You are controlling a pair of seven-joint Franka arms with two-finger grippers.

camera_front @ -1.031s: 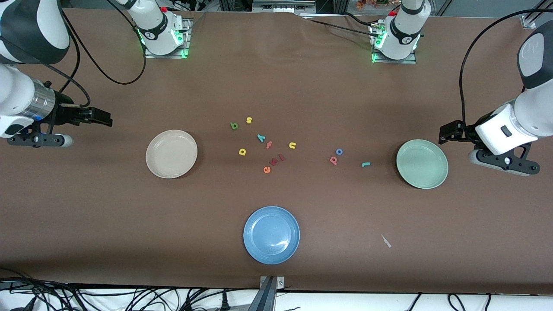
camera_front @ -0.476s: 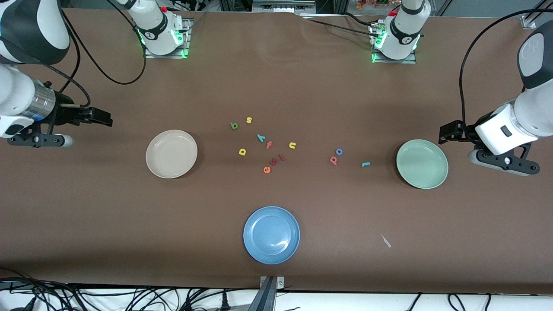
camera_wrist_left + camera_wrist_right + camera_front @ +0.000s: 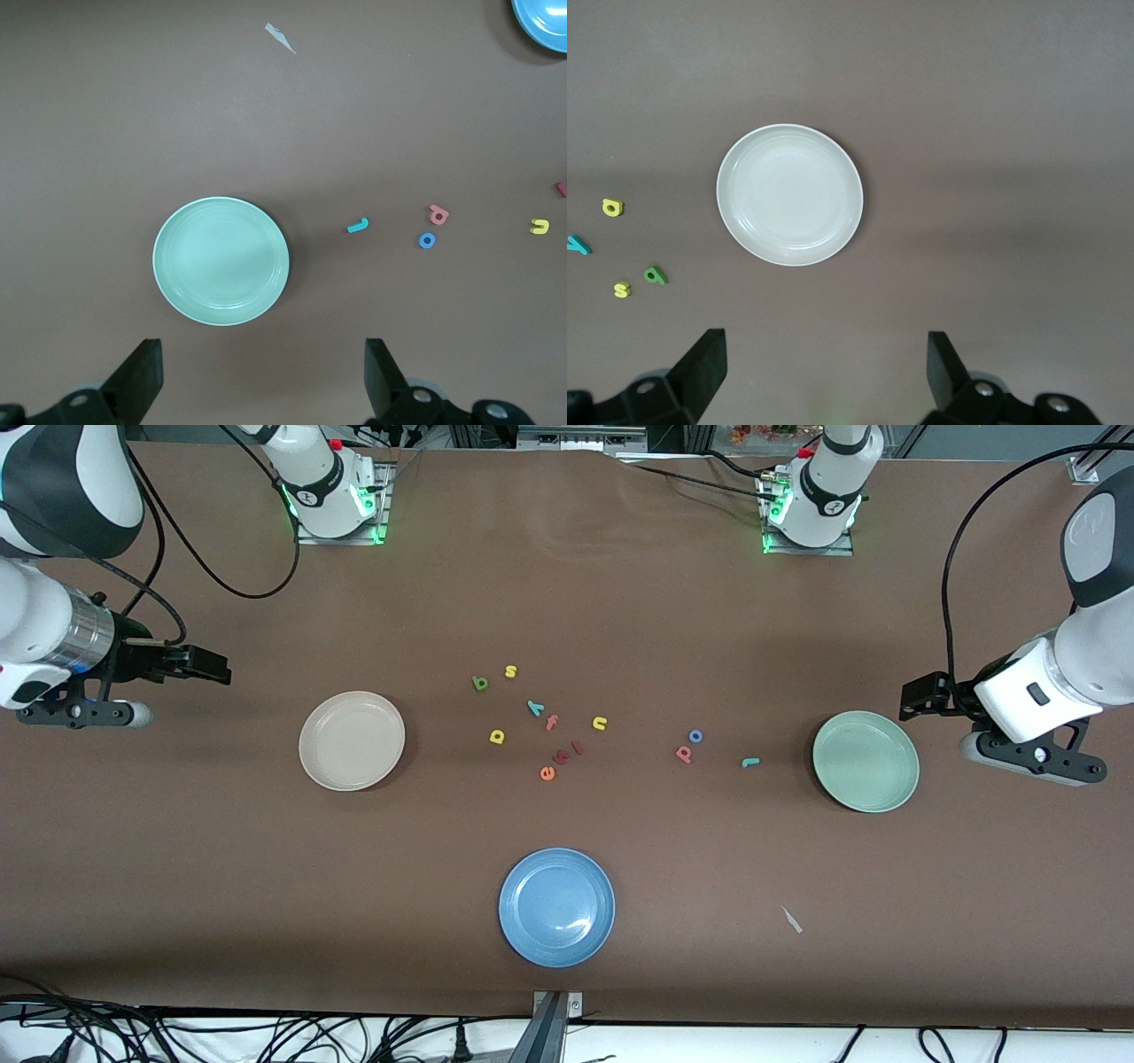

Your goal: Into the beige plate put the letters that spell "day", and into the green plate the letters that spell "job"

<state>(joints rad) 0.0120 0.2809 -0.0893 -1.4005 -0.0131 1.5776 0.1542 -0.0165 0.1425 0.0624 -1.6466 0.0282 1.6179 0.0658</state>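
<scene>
The beige plate (image 3: 352, 740) (image 3: 789, 195) and the green plate (image 3: 866, 761) (image 3: 221, 260) both lie with nothing in them. Between them are the dark green looped letter (image 3: 480, 684), the yellow looped letter (image 3: 497, 736) and the teal "y" (image 3: 534, 708). Closer to the green plate lie the pinkish-red looped letter (image 3: 684, 755), the blue "o" (image 3: 695, 736) and the teal "j" (image 3: 750, 762). My right gripper (image 3: 213, 666) (image 3: 824, 376) hangs open over bare table beside the beige plate. My left gripper (image 3: 917, 695) (image 3: 261, 381) hangs open beside the green plate.
A blue plate (image 3: 556, 906) sits nearer the front camera. Other letters lie among the middle group: yellow "s" (image 3: 510, 671), pink "f" (image 3: 552, 723), yellow "u" (image 3: 600, 724), orange "e" (image 3: 547, 773). A paper scrap (image 3: 791, 919) lies on the brown mat.
</scene>
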